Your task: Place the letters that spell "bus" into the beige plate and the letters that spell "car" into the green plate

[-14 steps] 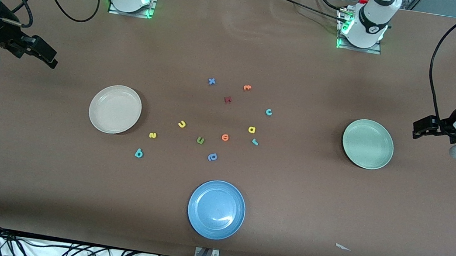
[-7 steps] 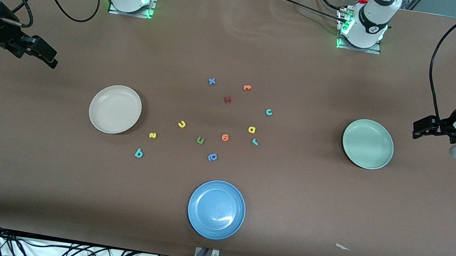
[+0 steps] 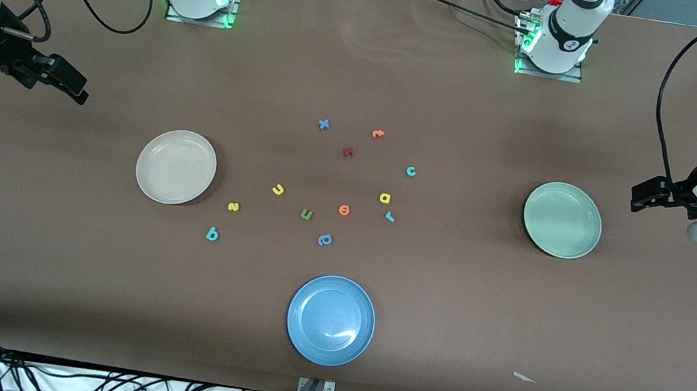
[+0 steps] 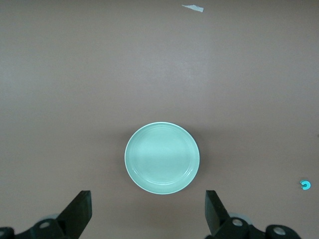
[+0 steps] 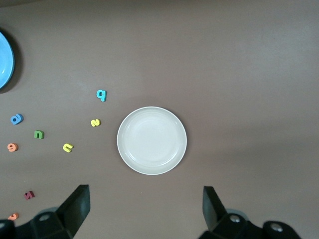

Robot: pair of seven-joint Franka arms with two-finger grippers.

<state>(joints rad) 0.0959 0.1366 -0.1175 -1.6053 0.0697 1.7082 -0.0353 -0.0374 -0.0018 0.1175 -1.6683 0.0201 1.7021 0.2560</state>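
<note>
So far nothing is sorted: the beige plate [image 3: 176,167] and green plate [image 3: 562,220] are bare. Teal b [image 3: 213,234], yellow s [image 3: 234,207] and u [image 3: 278,190] lie near the beige plate; c [image 3: 411,171], a [image 3: 385,198], r [image 3: 390,216] lie mid-counter. The left hand [image 4: 147,214] and right hand [image 5: 144,211] hover wide open and empty at the counter's ends, with ample room around each plate.

1. Brown flat table [image 3: 506,324] carries three round shallow plates: cream-beige plate [image 3: 176,167], pale mint-green plate [image 3: 562,220], blue plate [image 3: 330,320].
2. Tiny foam letters lie between them: teal b [image 3: 213,234], yellow s [image 3: 234,207], yellow u [image 3: 278,190], teal c [image 3: 411,171], yellow a [image 3: 385,198], teal r [image 3: 390,216].
3. White scrap [image 3: 524,377] near the camera-side edge.
</note>
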